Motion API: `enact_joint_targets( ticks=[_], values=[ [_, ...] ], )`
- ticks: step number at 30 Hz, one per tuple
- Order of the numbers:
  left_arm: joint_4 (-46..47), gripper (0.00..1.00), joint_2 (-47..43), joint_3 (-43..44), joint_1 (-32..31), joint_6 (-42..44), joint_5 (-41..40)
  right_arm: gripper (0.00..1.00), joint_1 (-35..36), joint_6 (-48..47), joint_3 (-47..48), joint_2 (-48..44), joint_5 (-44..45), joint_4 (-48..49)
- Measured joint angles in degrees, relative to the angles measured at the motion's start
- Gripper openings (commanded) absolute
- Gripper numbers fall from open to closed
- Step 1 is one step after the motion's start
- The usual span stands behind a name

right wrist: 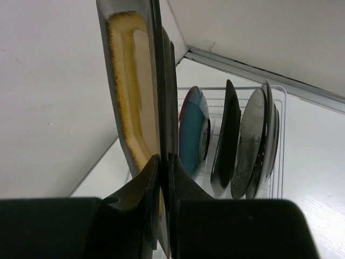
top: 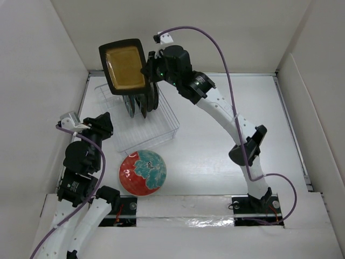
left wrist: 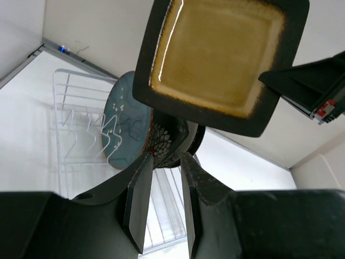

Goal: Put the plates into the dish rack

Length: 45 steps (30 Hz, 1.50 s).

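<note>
1. Your right gripper [top: 146, 70] is pinched narrow on the edge of the square black-gold plate [top: 125, 66]. In the right wrist view its fingers [right wrist: 145, 189] press against the plate's rim, one on each face.
2. That plate hangs in the air at a tilt over the far end of the dish rack [top: 161, 127]. Its gold face shows to the top camera and to the left wrist camera.
3. Below it, inside the rack, plates stand on edge in a close row. You can pick out the teal plate [left wrist: 121, 124] and the dark floral plate [left wrist: 164, 141] beside it. The plates behind them are too overlapped to tell by pattern.
4. Your left gripper [top: 105, 125] hangs well above the table, off the rack's near-left side. Its jaws are partway apart with nothing between them, and its fingers [left wrist: 137, 199] point toward the racked plates. It does not touch the rack.
5. The red plate with teal flowers [top: 143, 171] lies flat on the table [top: 226, 162], just in front of the rack and apart from both grippers.
</note>
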Motion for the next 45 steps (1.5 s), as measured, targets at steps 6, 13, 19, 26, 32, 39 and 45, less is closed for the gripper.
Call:
enact_joint_targets(
  ticks=[6,13,19,26,32,39,45],
  values=[
    [-1.0,0.25,1.4,0.0,0.0,-0.1,-0.6,0.0,1.0,-0.1,2.1,5.4,2.8,0.1],
    [-1.0,0.25,0.5,0.0,0.0,-0.4,-1.3,0.0,7.2,-4.0,-0.9,7.7,15.1,4.2],
    [-1.0,0.25,0.0,0.0,0.0,-0.6,-2.2,0.0,12.7,-7.1,-0.8,12.3,23.0,15.3],
    [-0.9,0.24,-1.2,0.0,0.0,-1.2,-2.7,0.0,14.1,-11.2,0.9,21.0,31.8,28.4],
    [-0.7,0.24,-2.3,0.0,0.0,-1.5,-3.3,0.0,13.0,-13.8,3.0,28.2,38.2,36.0],
    [-0.4,0.24,-2.1,0.0,0.0,-1.5,-2.9,0.0,13.5,-15.8,3.5,30.2,41.3,43.5],
    [-0.4,0.24,-1.9,0.0,0.0,-1.5,-2.3,0.0,13.6,-15.3,3.4,31.2,43.0,48.0]
  ],
)
